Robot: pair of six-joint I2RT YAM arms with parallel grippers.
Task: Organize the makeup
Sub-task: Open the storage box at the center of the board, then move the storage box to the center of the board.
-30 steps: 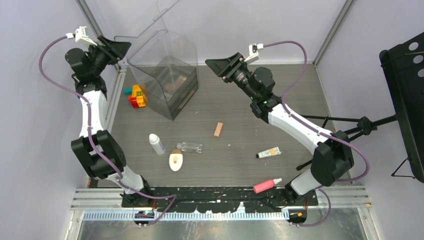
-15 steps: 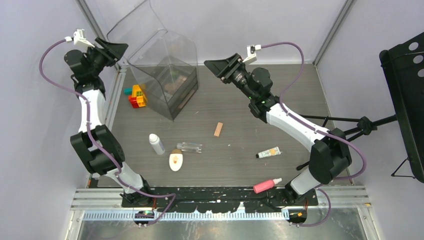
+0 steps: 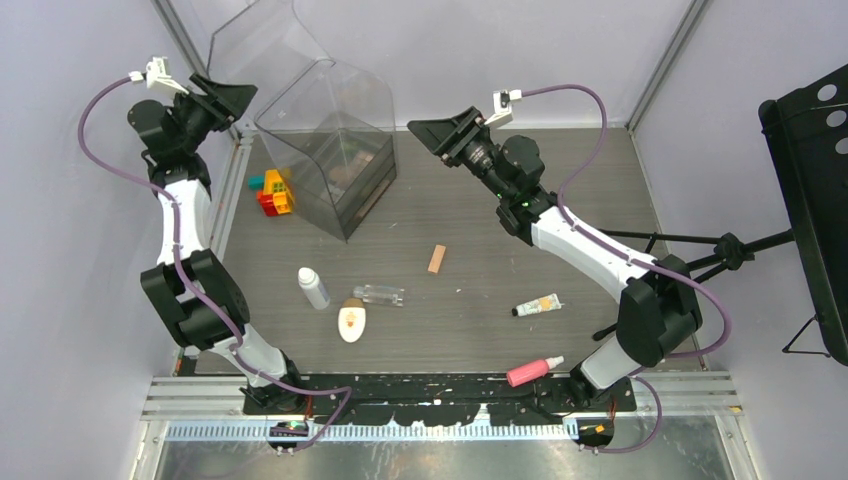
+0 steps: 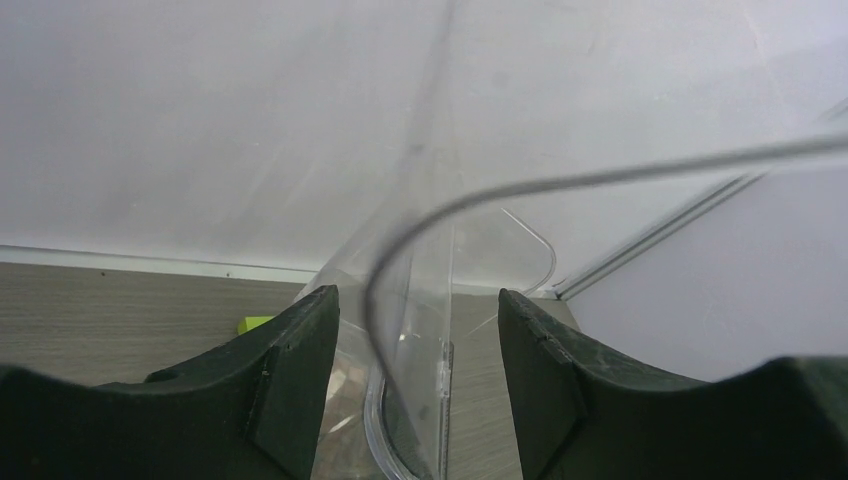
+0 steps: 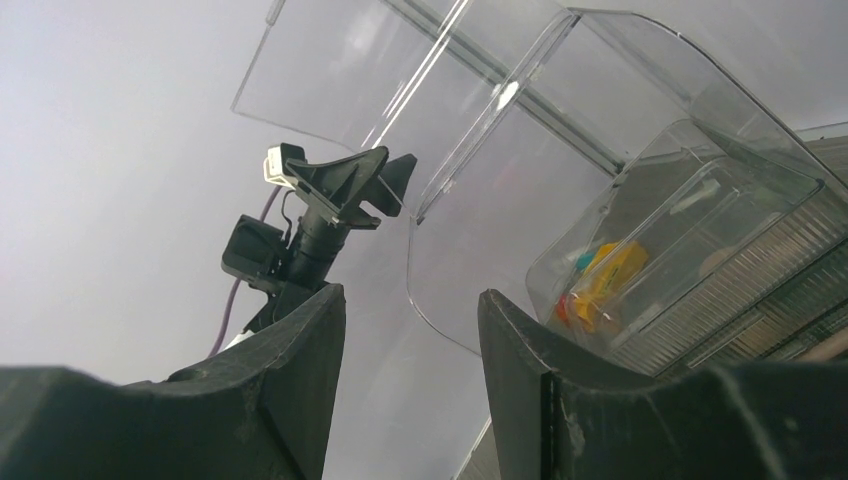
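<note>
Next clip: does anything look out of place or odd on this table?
Yes. Colourful toy bricks sit just left of the clear case, and nothing else here is a toy. The pink bottle lies on its side at the near edge by the black rail.

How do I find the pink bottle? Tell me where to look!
Start at the table edge where both arms are bolted. The pink bottle lies on its side just left of the right arm's base. No other bottle is pink.
</note>
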